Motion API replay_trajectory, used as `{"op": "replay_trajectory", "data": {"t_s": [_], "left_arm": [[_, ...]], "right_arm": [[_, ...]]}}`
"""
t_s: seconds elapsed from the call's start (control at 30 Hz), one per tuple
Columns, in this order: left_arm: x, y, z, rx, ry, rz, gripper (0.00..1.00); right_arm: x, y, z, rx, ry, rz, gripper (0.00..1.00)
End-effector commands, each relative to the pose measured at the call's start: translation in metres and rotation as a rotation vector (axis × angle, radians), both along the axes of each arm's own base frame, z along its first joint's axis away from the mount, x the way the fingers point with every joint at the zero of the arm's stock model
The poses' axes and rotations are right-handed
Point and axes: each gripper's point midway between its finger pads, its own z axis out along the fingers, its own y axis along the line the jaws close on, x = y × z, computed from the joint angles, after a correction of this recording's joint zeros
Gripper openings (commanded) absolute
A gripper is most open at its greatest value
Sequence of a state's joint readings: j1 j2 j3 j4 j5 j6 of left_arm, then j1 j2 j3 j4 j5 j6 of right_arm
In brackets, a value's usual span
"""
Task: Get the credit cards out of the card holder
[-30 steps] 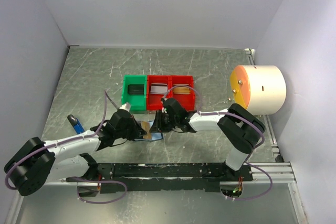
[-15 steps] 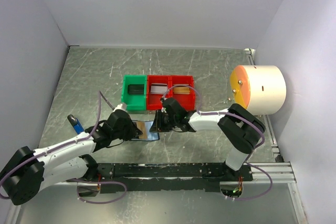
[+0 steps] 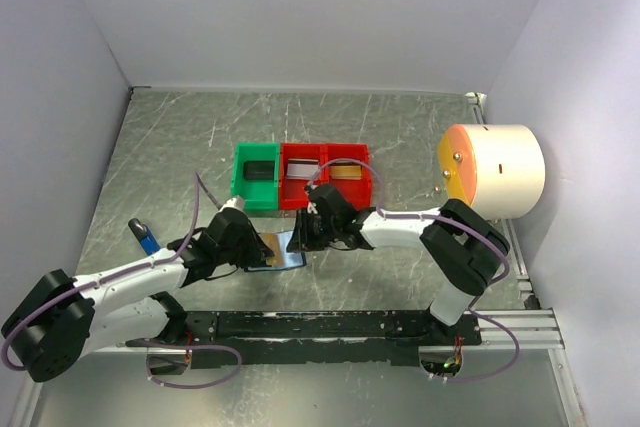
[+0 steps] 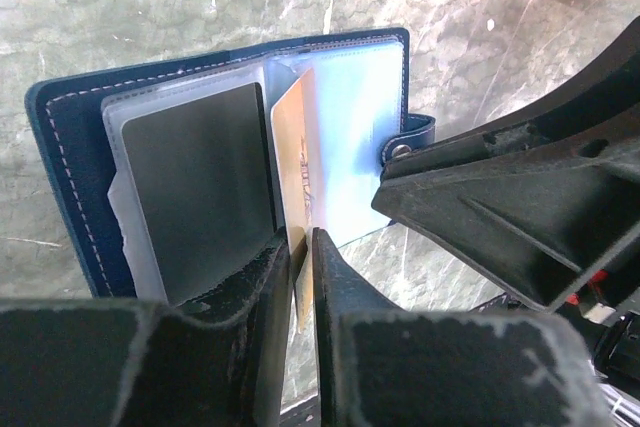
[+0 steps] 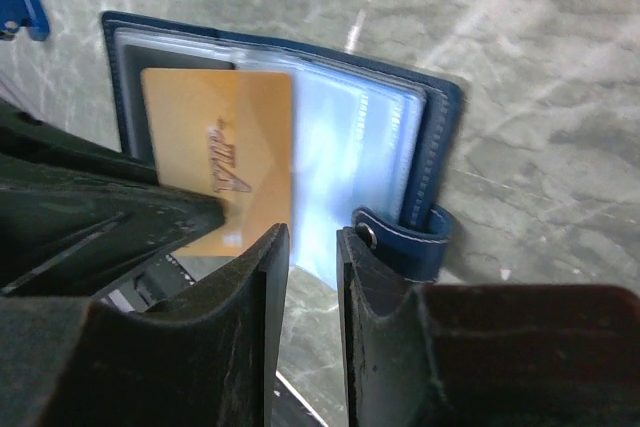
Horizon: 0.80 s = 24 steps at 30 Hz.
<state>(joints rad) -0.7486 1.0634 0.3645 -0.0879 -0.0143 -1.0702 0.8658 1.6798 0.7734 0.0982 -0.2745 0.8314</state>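
The navy card holder (image 4: pixel 60 147) (image 3: pixel 290 247) lies open on the table between both arms. A dark credit card (image 4: pixel 205 187) sits in its left pocket. A tan credit card (image 4: pixel 297 157) (image 5: pixel 220 137) stands on edge, partly out of its pocket. Its lower edge is between the fingers of my left gripper (image 4: pixel 301 247), whose jaws are slightly apart, wider than the card is thick. My right gripper (image 5: pixel 313 237) is part open at the holder's pale blue pocket sleeves (image 5: pixel 340 157), beside the snap tab (image 5: pixel 400 242).
A green bin (image 3: pixel 256 175) and a red bin (image 3: pixel 325 172), with cards inside, stand just behind the holder. A small bright-blue tag (image 3: pixel 146 237) lies at the left. A big cream cylinder with an orange face (image 3: pixel 492 169) stands at the right edge.
My left gripper's jaws have eased apart around the tan card. The left arm drew back to the left and then moved a little to the right again. The right arm held still.
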Motion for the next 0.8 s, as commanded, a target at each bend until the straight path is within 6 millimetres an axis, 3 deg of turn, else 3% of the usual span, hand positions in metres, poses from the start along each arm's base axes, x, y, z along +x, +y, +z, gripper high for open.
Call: {"op": "replay_trajectory", "data": {"t_s": [0.0,0.13,0.27,0.53,0.67,0.77], "left_arm": [[0.002,-0.009,0.005,-0.053,-0.018,-0.015,0.23],[0.001,-0.006,0.007,-0.058,-0.024,-0.003,0.22],[0.003,-0.001,0.011,-0.043,-0.037,0.015,0.14],[0.005,0.018,0.019,0.053,-0.044,0.054,0.07],[0.006,0.03,0.024,0.118,-0.05,0.081,0.07],[0.007,0.043,0.031,0.172,-0.056,0.115,0.07]], "right_arm": [[0.006,0.016,0.032,0.071,-0.053,0.052,0.27],[0.004,0.03,0.037,0.118,-0.039,0.102,0.27],[-0.001,0.035,0.018,0.095,0.001,0.123,0.27],[0.004,-0.004,-0.024,-0.119,0.018,0.0,0.27],[0.003,-0.012,-0.027,-0.144,0.014,-0.015,0.27],[0.004,-0.006,-0.014,-0.102,-0.006,-0.003,0.27]]}}
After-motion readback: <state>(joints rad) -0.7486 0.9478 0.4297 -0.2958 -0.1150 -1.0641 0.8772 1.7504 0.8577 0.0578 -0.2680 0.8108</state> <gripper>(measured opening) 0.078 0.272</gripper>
